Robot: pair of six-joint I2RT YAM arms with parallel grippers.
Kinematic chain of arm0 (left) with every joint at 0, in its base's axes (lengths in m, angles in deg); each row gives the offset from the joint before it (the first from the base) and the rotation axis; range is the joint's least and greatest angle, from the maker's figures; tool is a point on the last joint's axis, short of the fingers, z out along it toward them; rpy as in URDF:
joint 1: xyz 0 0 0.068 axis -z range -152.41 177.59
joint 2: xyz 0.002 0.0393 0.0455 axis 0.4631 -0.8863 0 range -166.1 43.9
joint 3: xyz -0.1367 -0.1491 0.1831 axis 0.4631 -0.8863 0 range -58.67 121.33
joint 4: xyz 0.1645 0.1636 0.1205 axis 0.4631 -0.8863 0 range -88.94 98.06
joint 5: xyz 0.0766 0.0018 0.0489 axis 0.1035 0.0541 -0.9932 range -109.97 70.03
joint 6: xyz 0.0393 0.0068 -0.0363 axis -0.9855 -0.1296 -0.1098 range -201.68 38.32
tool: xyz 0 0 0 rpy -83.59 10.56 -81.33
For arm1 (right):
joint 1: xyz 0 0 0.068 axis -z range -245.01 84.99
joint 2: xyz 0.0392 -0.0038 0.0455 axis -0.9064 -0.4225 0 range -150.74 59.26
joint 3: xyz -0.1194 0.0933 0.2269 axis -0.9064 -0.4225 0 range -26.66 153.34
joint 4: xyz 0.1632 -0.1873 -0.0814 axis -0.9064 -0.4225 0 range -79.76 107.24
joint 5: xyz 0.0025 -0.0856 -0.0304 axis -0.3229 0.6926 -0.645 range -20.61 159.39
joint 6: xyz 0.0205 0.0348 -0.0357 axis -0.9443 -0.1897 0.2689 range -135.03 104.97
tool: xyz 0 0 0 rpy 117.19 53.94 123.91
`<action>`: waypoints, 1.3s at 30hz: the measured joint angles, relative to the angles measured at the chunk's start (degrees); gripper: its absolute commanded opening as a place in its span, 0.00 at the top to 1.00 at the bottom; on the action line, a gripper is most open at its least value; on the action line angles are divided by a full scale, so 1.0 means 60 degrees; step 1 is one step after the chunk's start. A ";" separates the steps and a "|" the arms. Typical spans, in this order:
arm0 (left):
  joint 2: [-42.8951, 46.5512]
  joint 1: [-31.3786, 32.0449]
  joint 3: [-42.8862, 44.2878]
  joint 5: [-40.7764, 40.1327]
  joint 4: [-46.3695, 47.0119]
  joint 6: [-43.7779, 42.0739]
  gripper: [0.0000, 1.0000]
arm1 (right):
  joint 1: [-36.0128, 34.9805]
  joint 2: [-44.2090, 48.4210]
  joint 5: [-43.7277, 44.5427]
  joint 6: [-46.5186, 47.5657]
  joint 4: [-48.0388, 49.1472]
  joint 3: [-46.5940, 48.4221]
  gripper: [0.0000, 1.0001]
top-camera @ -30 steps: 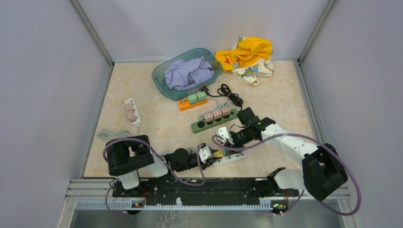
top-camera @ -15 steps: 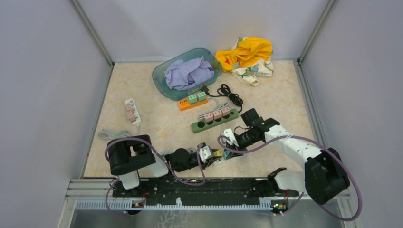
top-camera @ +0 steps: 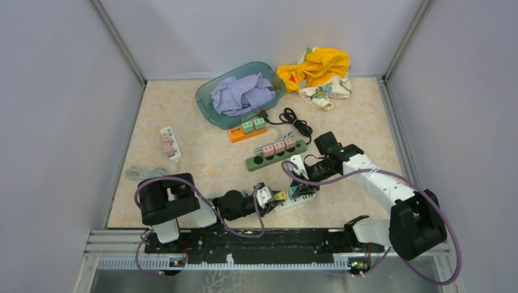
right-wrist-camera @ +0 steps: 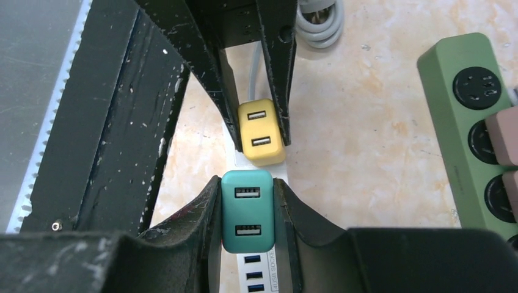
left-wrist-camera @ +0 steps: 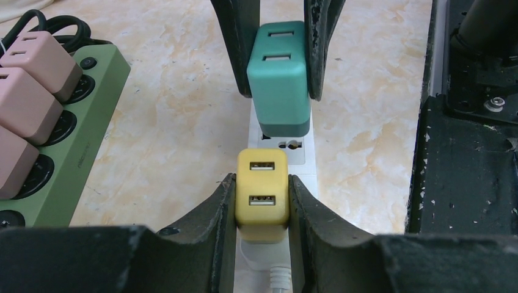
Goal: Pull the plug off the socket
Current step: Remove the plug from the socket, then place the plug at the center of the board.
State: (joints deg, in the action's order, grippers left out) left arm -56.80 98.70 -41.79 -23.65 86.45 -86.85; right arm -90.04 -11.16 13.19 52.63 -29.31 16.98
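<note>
Okay: right end effector [right-wrist-camera: 246, 183] clamped on teal plug [right-wrist-camera: 247, 210], left end effector [left-wrist-camera: 261, 183] on yellow plug [left-wrist-camera: 261, 198] (probably anchoring white strip [left-wrist-camera: 287, 146]); pull teal straight out, no rocking.

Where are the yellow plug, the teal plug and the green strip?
yellow plug [left-wrist-camera: 262, 186]: left wrist view, middle of its top face.
teal plug [right-wrist-camera: 247, 211]: right wrist view, middle of its top face.
green strip [left-wrist-camera: 72, 156]: left wrist view, bare right edge.

Lab test cell, grey panel walls [top-camera: 55, 91]
</note>
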 measured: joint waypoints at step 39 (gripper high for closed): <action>0.0612 -0.0004 0.0146 0.0007 -0.1144 0.0499 0.56 | 0.1712 0.0404 -0.0171 -0.2197 0.0659 0.0692 1.00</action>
State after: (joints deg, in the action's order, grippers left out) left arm -53.13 98.68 -40.91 -23.61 79.59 -83.85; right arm -79.77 -8.73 12.16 39.45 -25.35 21.13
